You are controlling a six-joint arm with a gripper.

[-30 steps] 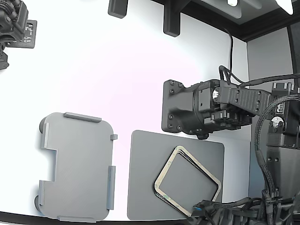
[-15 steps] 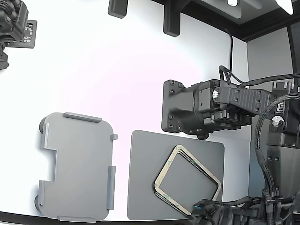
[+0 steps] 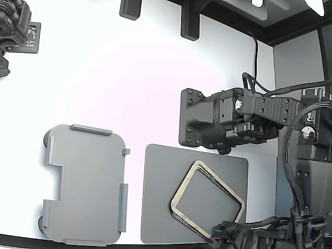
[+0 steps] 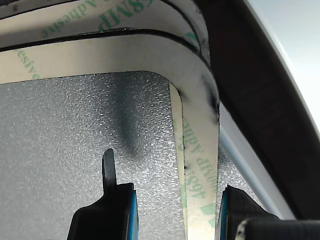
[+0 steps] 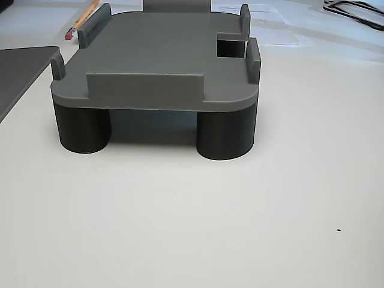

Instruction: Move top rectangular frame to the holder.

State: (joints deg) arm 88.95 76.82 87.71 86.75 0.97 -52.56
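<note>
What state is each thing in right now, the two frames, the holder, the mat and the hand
top rectangular frame: lying flat on the second frame, not lifted, its side strip between the hand's fingers.
lower frame: flat on the mat, slightly offset under the top one.
holder: empty, standing on dark round legs.
dark grey mat: flat on the table, bearing both frames.
hand: open, one finger either side of the frame's strip.

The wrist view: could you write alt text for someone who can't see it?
Close-up from the wrist camera: the open gripper straddles one side of the top rectangular frame, a beige strip with green lettering lying on a textured grey mat. A second frame like it lies beneath, offset.
</note>
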